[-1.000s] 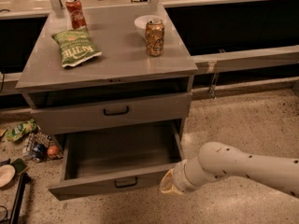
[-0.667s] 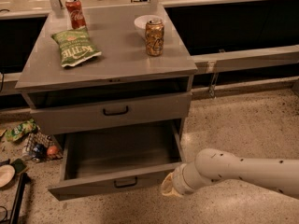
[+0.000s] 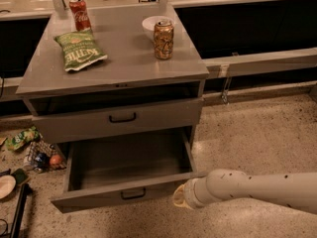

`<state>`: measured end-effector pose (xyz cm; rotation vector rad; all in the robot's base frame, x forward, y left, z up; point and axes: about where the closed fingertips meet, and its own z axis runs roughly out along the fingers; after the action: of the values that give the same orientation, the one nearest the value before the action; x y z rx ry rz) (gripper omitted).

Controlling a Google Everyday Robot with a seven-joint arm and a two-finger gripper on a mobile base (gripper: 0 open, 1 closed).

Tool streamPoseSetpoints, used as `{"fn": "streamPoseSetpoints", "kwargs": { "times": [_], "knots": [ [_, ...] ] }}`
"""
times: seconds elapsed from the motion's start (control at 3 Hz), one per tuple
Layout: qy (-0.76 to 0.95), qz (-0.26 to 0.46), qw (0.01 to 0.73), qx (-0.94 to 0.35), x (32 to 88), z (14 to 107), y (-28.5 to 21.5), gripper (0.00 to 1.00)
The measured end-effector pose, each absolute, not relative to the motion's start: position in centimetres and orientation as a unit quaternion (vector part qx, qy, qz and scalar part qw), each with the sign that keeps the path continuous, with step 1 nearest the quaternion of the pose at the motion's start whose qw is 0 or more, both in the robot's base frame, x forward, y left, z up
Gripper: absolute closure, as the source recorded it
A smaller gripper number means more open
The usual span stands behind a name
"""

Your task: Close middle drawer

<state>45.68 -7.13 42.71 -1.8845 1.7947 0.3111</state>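
Note:
The middle drawer (image 3: 94, 198) of the grey cabinet is pulled well out. Its wide shallow tray (image 3: 129, 157) is empty, and a small black bar handle (image 3: 132, 193) sits on its flat front. My gripper (image 3: 179, 198) is at the right end of the drawer front, right of the handle, on a white arm (image 3: 257, 187) that comes in from the right. The gripper's end is against or just in front of the drawer's front right corner. The top drawer (image 3: 119, 119) above stands slightly out. The lowest drawer is hidden under the open one.
On the cabinet top (image 3: 124, 63) lie a green chips bag (image 3: 79, 50), a red can (image 3: 79, 15), a gold can (image 3: 163, 39) and a white bowl (image 3: 151, 23). Litter (image 3: 37, 152) and a white plate (image 3: 6, 186) lie on the floor at the left.
My arm has dropped slightly and stays at the drawer's front right corner. The drawer has not visibly moved.

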Motion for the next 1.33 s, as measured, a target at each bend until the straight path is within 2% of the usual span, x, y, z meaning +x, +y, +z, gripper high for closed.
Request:
{"fn": "streamPoseSetpoints", "kwargs": {
  "times": [0.67,1.33],
  "knots": [
    [0.665,0.098,0.311,-0.671,49.7,40.3,-8.5,1.0],
    [0.649,0.093,0.339,-0.674,52.8,39.4,-7.8,1.0]
  ]
}}
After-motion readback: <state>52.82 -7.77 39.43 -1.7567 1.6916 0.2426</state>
